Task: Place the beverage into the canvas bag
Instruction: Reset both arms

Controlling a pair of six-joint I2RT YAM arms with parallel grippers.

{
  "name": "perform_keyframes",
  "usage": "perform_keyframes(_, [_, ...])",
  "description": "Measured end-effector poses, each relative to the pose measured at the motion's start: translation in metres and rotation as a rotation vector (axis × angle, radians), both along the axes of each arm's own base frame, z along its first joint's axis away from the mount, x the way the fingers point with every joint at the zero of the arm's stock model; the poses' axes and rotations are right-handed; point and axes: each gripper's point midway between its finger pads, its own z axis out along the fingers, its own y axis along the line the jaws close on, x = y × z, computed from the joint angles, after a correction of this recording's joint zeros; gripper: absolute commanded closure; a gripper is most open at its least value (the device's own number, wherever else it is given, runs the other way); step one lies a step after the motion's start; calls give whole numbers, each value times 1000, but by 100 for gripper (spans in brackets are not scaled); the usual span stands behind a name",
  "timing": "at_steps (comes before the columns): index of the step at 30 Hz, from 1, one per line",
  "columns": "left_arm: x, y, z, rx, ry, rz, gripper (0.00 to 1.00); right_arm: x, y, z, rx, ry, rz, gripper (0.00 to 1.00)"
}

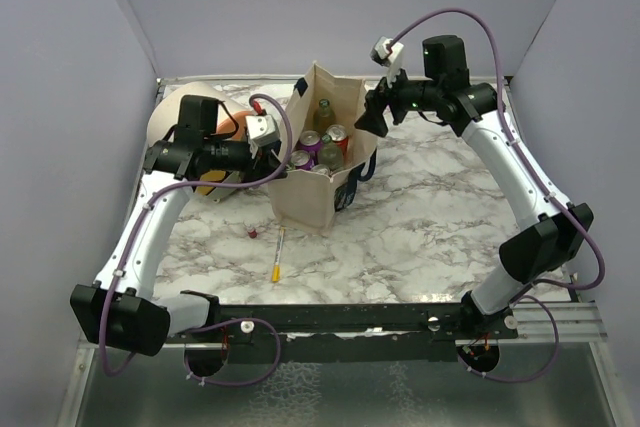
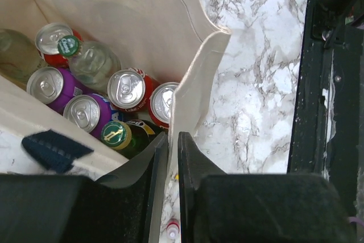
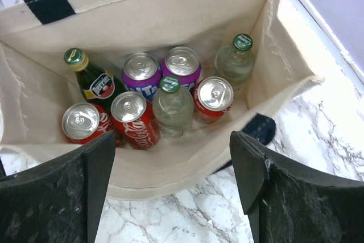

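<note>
The canvas bag [image 1: 308,197] stands upright mid-table with its mouth open. Inside it stand several drinks: red cans [image 3: 136,119], purple cans [image 3: 142,72], clear bottles [image 3: 173,106] and a green bottle [image 3: 96,81]. I see no beverage outside the bag. My left gripper [image 1: 280,155] is at the bag's left rim. Its jaws [image 2: 172,138] stand only a narrow slit apart, and the cream rim [image 2: 185,106] runs in between their tips. My right gripper [image 1: 372,119] hovers over the bag's right rim, open [image 3: 172,140], with nothing between its fingers.
A cream-and-orange drum-shaped thing [image 1: 195,112] sits behind my left arm. A small red-capped white object [image 1: 252,233] and a yellow stick [image 1: 277,259] lie on the marble in front of the bag. Grey walls enclose three sides. A black rail [image 1: 380,319] runs along the near edge.
</note>
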Motion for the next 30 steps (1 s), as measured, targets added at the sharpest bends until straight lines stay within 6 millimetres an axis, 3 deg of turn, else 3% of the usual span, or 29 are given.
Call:
perform_keyframes(5, [0, 0, 22, -19, -51, 9, 68, 1, -8, 5, 6, -10, -57, 18])
perform_keyframes(10, [11, 1, 49, -27, -118, 51, 61, 5, -28, 15, 11, -34, -156, 18])
perform_keyframes(16, [31, 13, 68, -6, -160, 173, 52, 31, -79, 20, 9, -47, -379, 14])
perform_keyframes(20, [62, 40, 79, 22, -191, 374, 42, 50, -128, 16, -4, -33, -573, 7])
perform_keyframes(22, [80, 59, 84, 45, -213, 513, 25, 55, -146, 14, -9, -29, -641, 0])
perform_keyframes(25, [104, 94, 95, 83, -256, 742, 2, 62, -169, 15, -25, -39, -726, 0])
perform_keyframes(30, [125, 138, 113, 132, -347, 990, 1, 66, -172, 28, -29, -79, -741, 0])
